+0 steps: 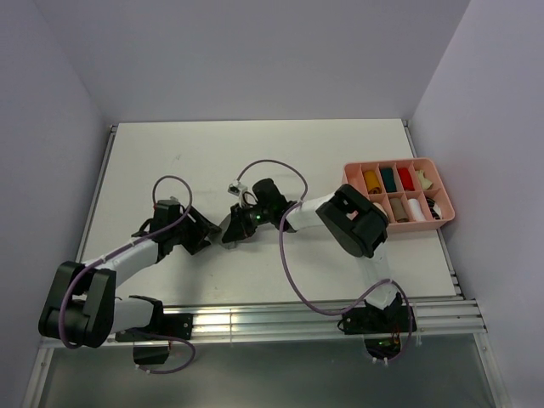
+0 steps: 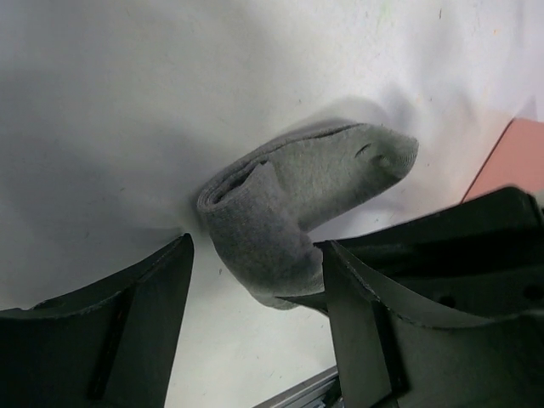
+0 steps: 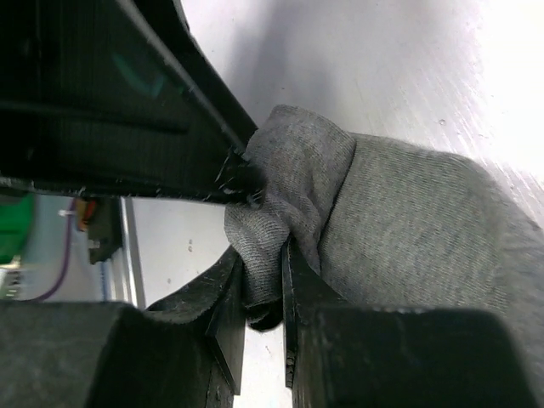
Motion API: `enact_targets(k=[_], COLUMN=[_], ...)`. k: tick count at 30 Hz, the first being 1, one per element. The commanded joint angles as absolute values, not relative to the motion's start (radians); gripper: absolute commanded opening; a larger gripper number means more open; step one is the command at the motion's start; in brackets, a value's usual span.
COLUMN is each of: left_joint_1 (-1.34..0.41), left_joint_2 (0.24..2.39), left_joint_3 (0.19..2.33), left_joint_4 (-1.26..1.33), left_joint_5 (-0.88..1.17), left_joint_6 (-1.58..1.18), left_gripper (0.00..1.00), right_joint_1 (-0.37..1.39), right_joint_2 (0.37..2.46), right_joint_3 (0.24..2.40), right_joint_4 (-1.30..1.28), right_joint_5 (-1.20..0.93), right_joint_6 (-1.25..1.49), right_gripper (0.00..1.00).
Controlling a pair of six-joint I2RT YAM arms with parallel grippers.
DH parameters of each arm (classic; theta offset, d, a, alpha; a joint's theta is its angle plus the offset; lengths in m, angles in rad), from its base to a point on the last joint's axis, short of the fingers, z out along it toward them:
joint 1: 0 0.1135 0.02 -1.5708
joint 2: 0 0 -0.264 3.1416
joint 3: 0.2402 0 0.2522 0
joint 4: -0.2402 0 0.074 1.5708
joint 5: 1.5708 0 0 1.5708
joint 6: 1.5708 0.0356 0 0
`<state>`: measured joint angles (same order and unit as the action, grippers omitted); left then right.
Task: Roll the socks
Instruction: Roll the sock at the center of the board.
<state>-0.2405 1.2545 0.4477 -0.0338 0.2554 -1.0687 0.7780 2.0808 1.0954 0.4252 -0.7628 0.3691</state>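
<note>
- The grey sock (image 2: pixel 297 195) lies folded on the table (image 2: pixel 102 102) at the centre of the left wrist frame. From above it is hidden under the meeting grippers.
- The right gripper (image 3: pixel 264 285) is narrow, pinching a fold of the sock at lower centre.
- The left gripper (image 2: pixel 255 248) is wide, straddling the fold and gripping nothing.
- To roll well, I judge: hold the pinch firm, catch only the loose end, and turn evenly with the fabric taut.
- No brand, label or writing is readable.
</note>
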Motion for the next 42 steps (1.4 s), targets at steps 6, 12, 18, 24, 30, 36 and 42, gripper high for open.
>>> enact_targets(k=[6, 12, 18, 24, 30, 36, 42], left_joint_1=[-0.248, -0.252, -0.255, -0.265, -0.275, -0.287, -0.296], left_joint_2=[1.293, 1.368, 1.42, 1.459, 1.503, 1.535, 1.543], left_joint_3=[0.422, 0.442, 0.508, 0.601, 0.681, 0.726, 0.744], left_joint_4=[0.068, 0.006, -0.127, -0.253, -0.311, -0.342, -0.357], left_joint_5=[0.305, 0.288, 0.255, 0.215, 0.215, 0.215, 0.21], left_joint_6=[-1.072, -1.055, -1.022, -0.986, -0.957, -0.942, -0.933], left_gripper=[0.58, 0.42, 0.41, 0.41, 0.41, 0.41, 0.41], right_joint_1=[0.741, 0.739, 0.741, 0.761, 0.877, 1.014, 1.075], right_joint_2=[2.192, 2.16, 2.034, 1.833, 1.677, 1.703, 1.782], right_joint_3=[1.089, 1.092, 1.075, 1.031, 1.003, 1.083, 1.115], right_joint_4=[0.321, 0.276, 0.218, 0.169, 0.141, 0.086, 0.095], right_joint_5=[-0.802, -0.744, -0.635, -0.456, -0.154, 0.035, 0.113], right_joint_6=[0.505, 0.489, 0.437, 0.365, 0.218, 0.089, 0.046], right_gripper=[0.0, 0.07, 0.41, 0.53, 0.62, 0.63, 0.63])
